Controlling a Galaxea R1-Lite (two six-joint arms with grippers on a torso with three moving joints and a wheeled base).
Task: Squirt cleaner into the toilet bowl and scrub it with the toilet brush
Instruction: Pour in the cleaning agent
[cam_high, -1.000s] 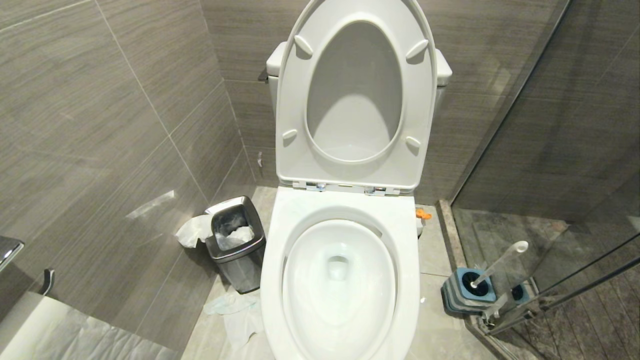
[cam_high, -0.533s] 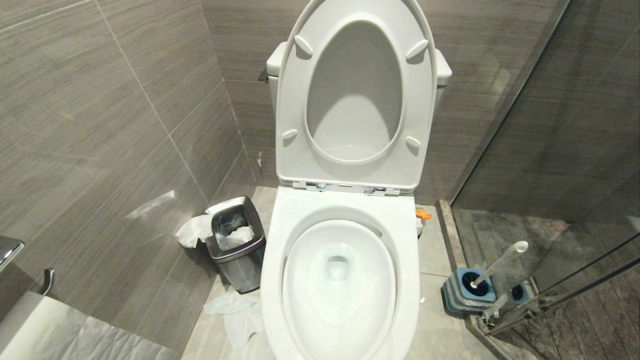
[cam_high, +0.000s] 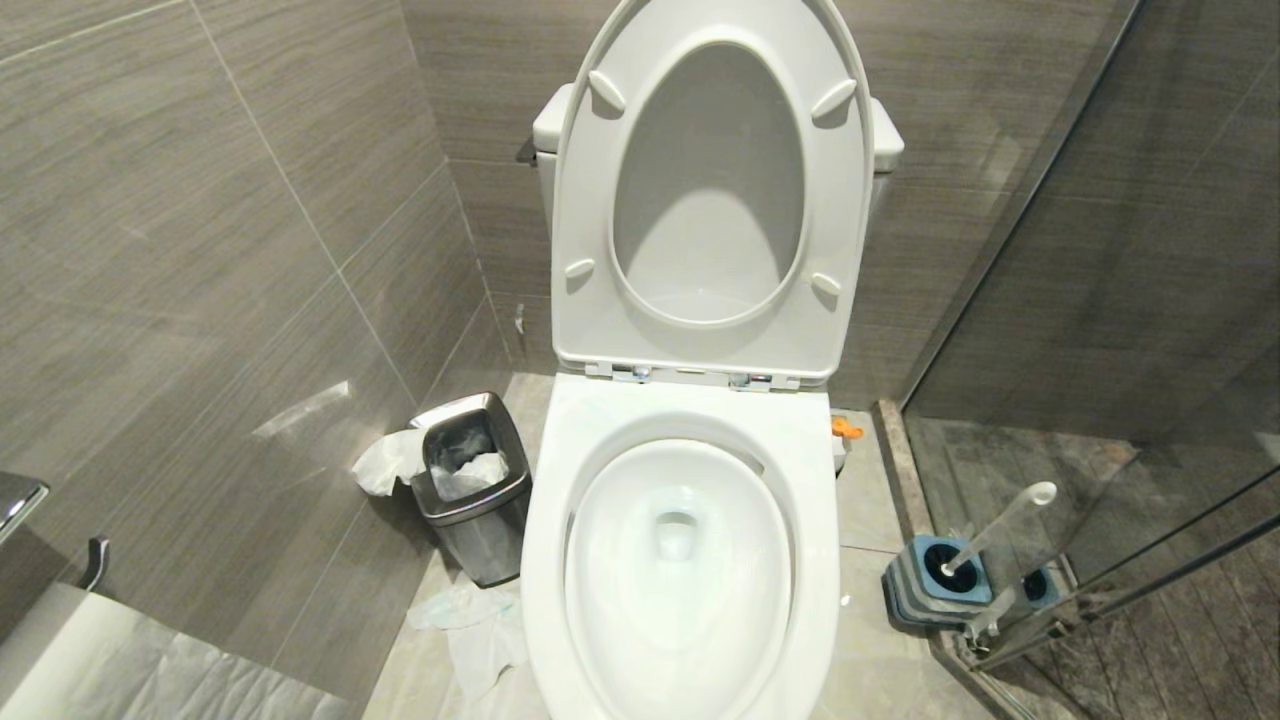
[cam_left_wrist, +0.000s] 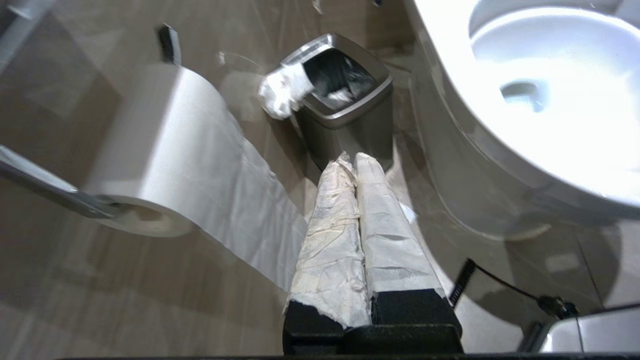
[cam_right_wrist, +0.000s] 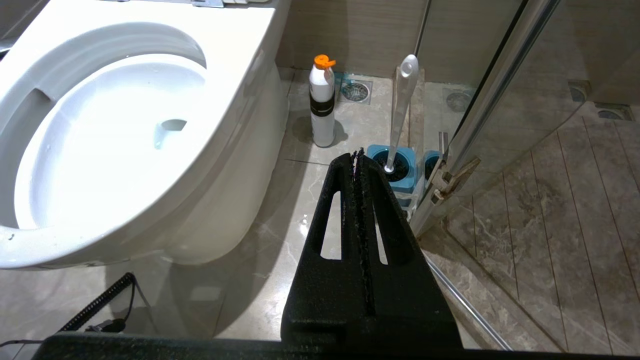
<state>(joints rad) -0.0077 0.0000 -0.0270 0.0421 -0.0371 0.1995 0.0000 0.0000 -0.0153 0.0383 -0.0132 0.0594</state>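
i'm looking down from the head camera at the glossy white ceramic toilet bowl, dead centre, seat and lid tipped up against the tank. the water in the basin looks clear to faintly pale; i can't make out any teal cleaner on the porcelain. neither arm shows in the head view.

on the robot's left, just beside the bowl, stands the small square steel waste bin with crumpled white tissue in it, one wad hanging over its rim and more tissue lying on the floor in front. a big roll of white toilet paper hangs on a metal holder nearer the left arm, a sheet trailing down.

on the right, the toilet brush with its long white plastic handle leans in its squat blue-topped holder, on the floor by the glass shower door's hinge. a white bottle with an orange cap stands on the floor between the bowl's side and the brush.

left end effector, fingers wrapped in white paper, is pressed closed with nothing between them, pointing toward the bin. right end effector, bare black, is also closed and empty, hanging above the floor and aimed at the brush holder.
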